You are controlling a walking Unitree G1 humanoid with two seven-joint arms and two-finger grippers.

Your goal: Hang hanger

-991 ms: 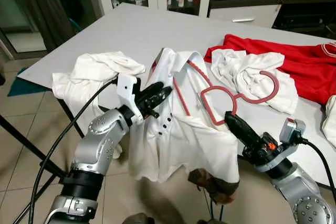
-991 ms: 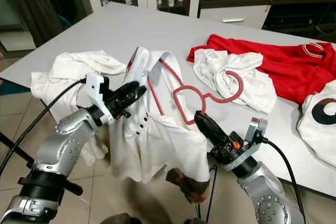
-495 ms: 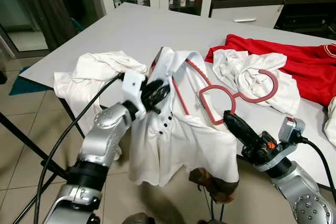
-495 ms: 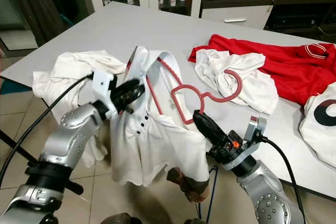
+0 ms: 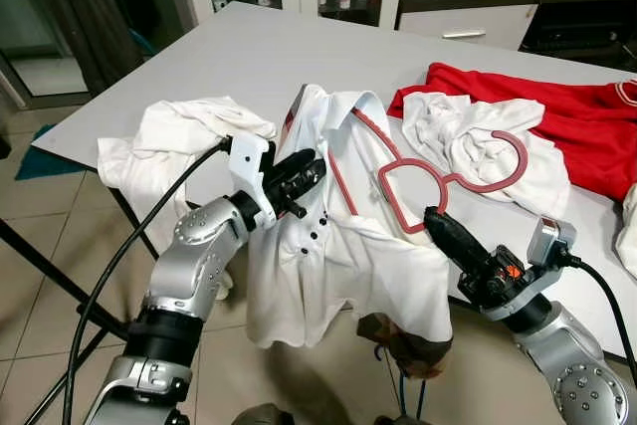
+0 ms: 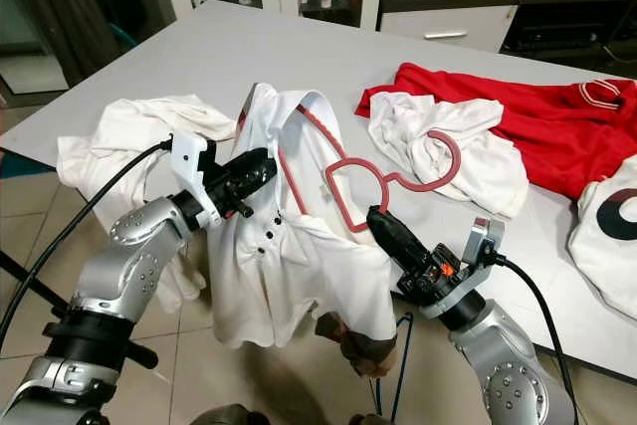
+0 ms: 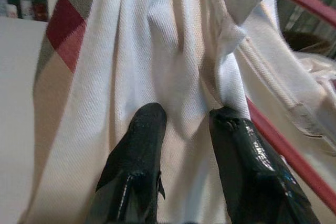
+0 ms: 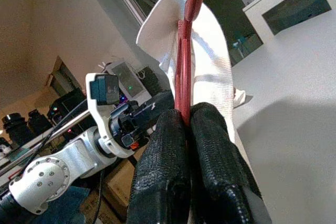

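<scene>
The left gripper (image 5: 311, 171) has its jaws spread a little, tips pressed into the white button-up shirt (image 5: 343, 266) near the collar, not pinching it. That shirt drapes over the thin red plastic hanger (image 5: 398, 191) and off the grey table (image 5: 249, 47) edge. The right gripper (image 5: 435, 220) is clamped tight on the hanger's small loop near the hook. If the left tips shove wrong, I'd guess the shirt slides off. Crumpled white clothes (image 5: 184, 131) and a red garment (image 5: 557, 126) crowd either side.
</scene>
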